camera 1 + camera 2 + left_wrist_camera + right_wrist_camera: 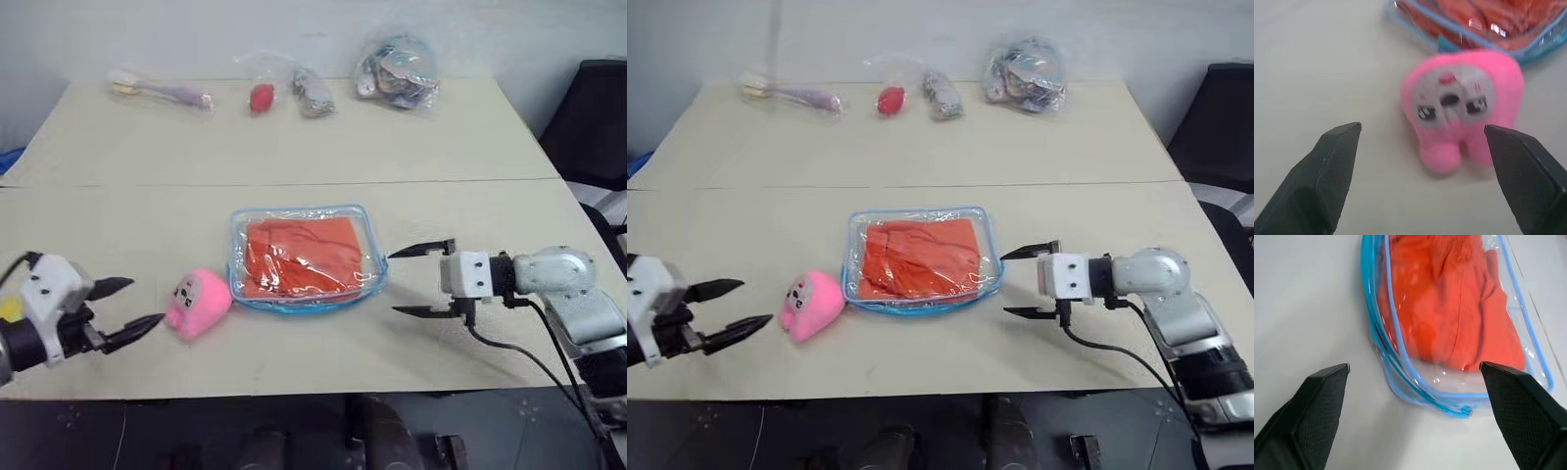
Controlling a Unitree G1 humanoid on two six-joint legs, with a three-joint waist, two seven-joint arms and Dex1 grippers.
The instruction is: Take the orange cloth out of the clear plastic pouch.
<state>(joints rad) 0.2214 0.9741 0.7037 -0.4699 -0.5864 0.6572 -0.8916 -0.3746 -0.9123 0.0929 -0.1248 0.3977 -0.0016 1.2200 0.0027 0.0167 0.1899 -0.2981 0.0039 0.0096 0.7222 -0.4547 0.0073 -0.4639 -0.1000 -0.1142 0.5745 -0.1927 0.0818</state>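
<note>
Currently, both hands stood wide open, empty. The bright orange cloth lay inside the clear blue-edged plastic pouch, just ahead of the right hand; the left hand faced a pink plush toy.

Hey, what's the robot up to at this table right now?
It is set to take the orange cloth out of the clear plastic pouch, but the cloth is inside it and nothing is held yet. The right tool is open beside the pouch's right edge, pointing at it. The left tool is open just left of a pink plush toy, which lies against the pouch's left side. Several bagged items sit along the table's far edge.
</note>
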